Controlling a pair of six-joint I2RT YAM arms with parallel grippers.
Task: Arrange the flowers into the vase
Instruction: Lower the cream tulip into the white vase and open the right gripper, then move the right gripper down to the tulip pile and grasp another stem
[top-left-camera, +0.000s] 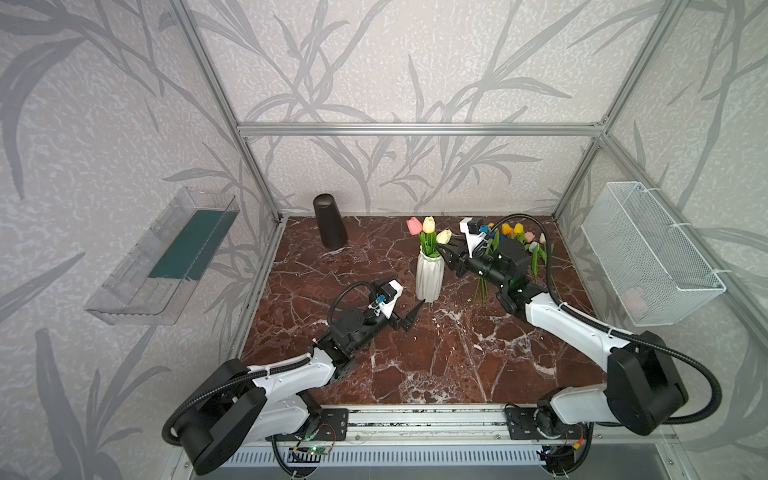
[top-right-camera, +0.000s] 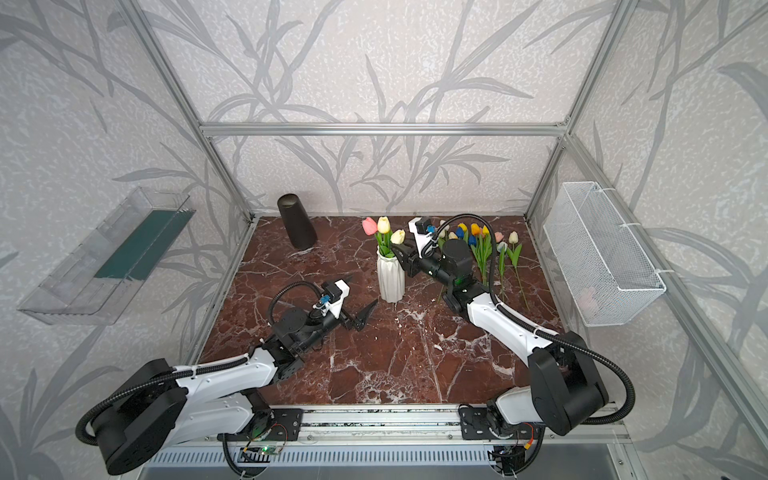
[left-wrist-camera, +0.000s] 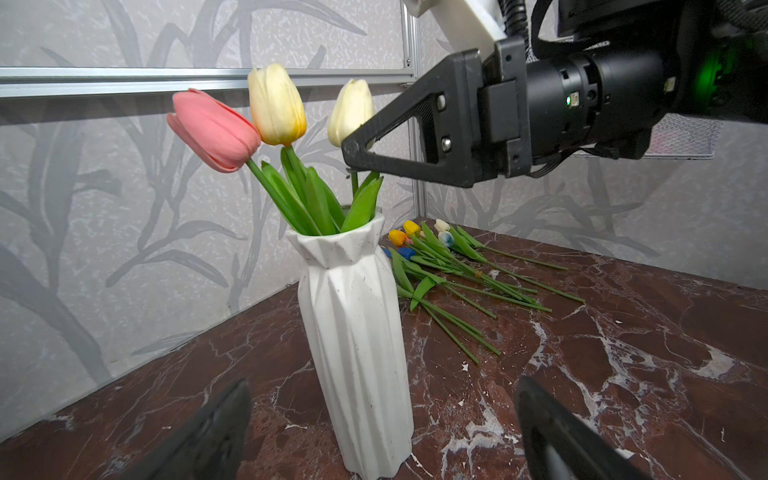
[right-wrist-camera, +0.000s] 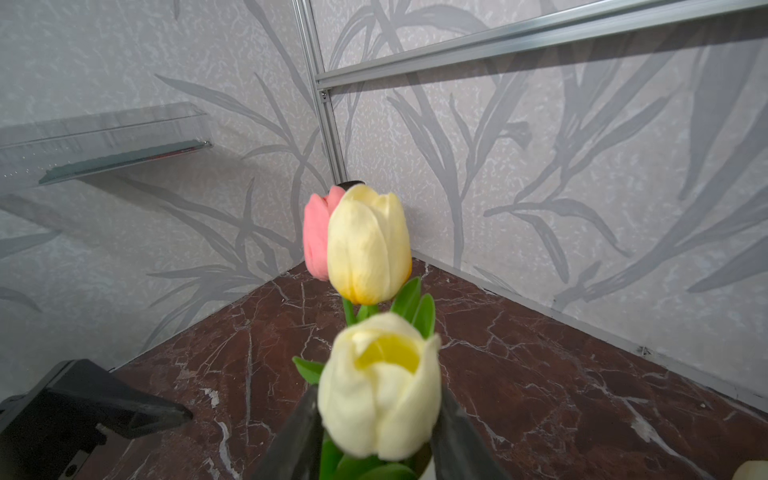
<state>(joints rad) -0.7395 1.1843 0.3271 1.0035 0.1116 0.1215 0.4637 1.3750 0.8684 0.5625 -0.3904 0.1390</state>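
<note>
I work in a lab test cell dressed like a home: an aluminium frame (top-left-camera: 415, 129) holds leaf-print wallpaper panels (top-left-camera: 374, 62) around my marble-look table (top-left-camera: 436, 353), with a slotted mounting rail (top-left-camera: 424, 419) and bare wiring (top-left-camera: 318, 438) well behind my right tool (top-left-camera: 446, 257).

Soft, even, bright light fills every view, leaving only faint shadows on the glossy red-brown marble table (top-left-camera: 415, 365). Both top views stretch toward their edges. In the right wrist view the nearest cream tulip head (right-wrist-camera: 380, 386) is blurred, out of focus.
</note>
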